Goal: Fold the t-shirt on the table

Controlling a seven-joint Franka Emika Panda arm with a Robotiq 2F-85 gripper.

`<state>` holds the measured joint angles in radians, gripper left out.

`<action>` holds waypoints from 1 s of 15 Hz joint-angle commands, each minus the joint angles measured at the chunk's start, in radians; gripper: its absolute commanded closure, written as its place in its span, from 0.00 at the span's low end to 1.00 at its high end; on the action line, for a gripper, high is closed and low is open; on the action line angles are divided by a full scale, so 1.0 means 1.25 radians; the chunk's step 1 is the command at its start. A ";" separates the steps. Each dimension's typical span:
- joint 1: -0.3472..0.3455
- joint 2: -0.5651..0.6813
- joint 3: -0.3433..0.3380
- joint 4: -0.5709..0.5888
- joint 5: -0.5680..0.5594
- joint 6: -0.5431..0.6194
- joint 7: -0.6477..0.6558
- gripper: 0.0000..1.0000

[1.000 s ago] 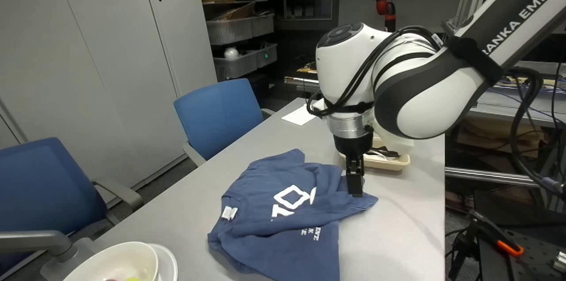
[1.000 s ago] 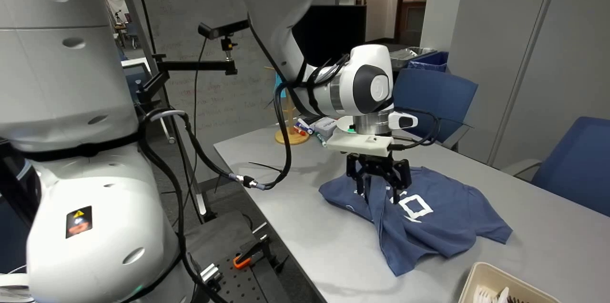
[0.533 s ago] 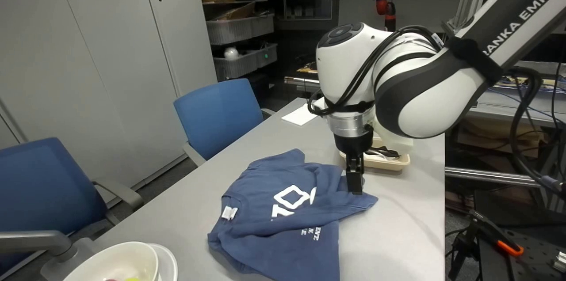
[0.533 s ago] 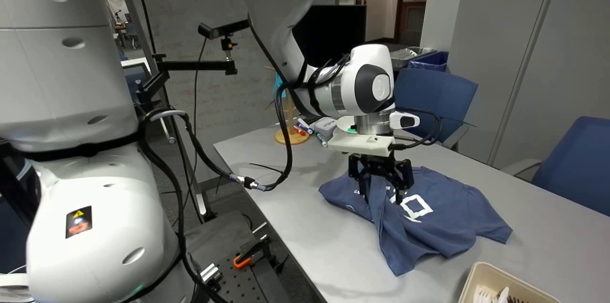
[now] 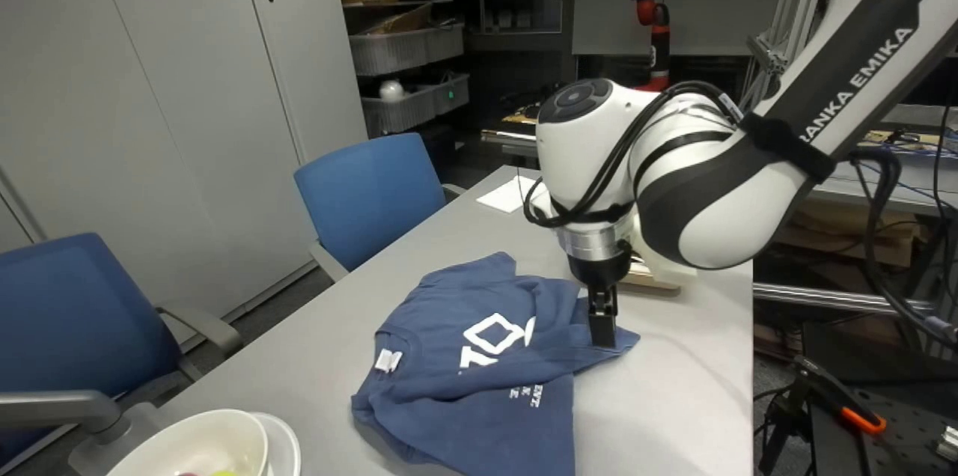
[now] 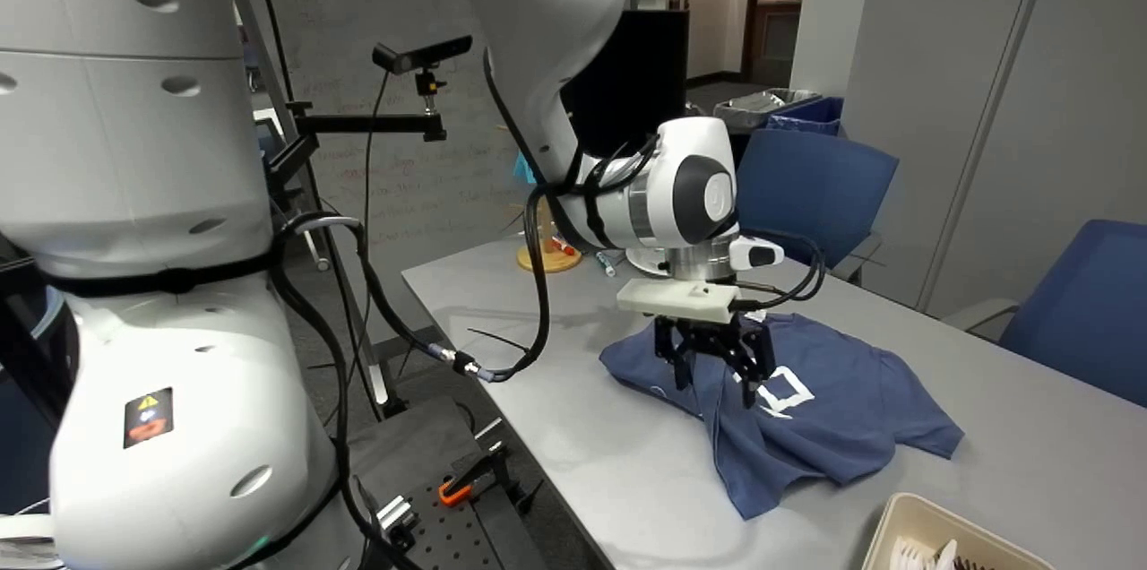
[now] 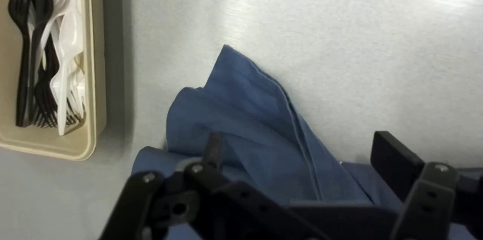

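- In an exterior view we see the t-shirt lying rumpled on the table, its neck tag toward the long edge by a blue chair and a pointed corner of cloth jutting toward the opposite long edge. The gripper points down over that corner; we cannot tell whether its tips touch. From here we would lower it straight, without pushing the cloth along.
- In an exterior view a cutlery tray sits near the t-shirt, so we should keep any swing away from that side. The gripper shows over the t-shirt's folds, pinching nothing that we can see.
- In the wrist view the fingers are spread wide, with a seam running between them to the pointed corner. We judge this to be lining up for a pinch: keep that seam centred, close low against the table so every layer is caught, then lift slowly toward the edge by the chair.
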<state>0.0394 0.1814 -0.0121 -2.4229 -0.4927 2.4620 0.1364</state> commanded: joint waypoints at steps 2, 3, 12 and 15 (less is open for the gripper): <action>0.002 0.074 -0.030 -0.009 -0.027 0.054 0.002 0.00; 0.004 0.085 -0.036 -0.009 -0.025 0.058 0.002 0.00; -0.001 0.130 -0.039 -0.008 0.019 0.099 -0.041 0.11; 0.000 0.136 -0.041 -0.009 0.018 0.123 -0.043 0.11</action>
<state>0.0395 0.3396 -0.0565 -2.4337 -0.4945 2.5718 0.1253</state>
